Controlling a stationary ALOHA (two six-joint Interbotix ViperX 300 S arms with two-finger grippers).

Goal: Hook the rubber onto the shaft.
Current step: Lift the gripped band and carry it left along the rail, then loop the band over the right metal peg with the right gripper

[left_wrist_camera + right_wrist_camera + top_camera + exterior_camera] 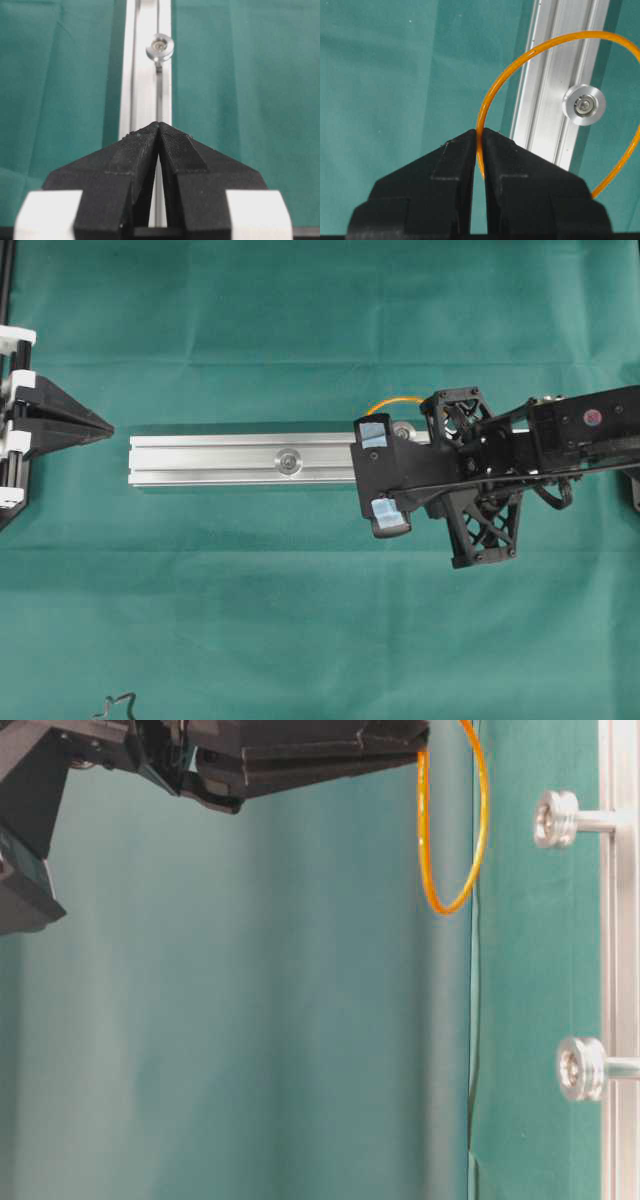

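Note:
The rubber (520, 60) is a thin orange loop, and my right gripper (481, 132) is shut on its edge. In the table-level view the rubber (450, 900) hangs from the right gripper (422, 755) clear of the nearest shaft (556, 818), not touching it. In the right wrist view that shaft (584, 104) shows through the loop. From overhead only an arc of the rubber (395, 402) shows beside the right arm, over the rail's right end. My left gripper (158, 124) is shut on nothing, just off the rail's left end (108, 428).
The aluminium rail (220, 458) lies across the green cloth with a second shaft (289, 462) at its middle, also in the left wrist view (160, 47). A small dark wire squiggle (115, 707) lies at the front left. A black frame post (5, 280) stands at the left edge.

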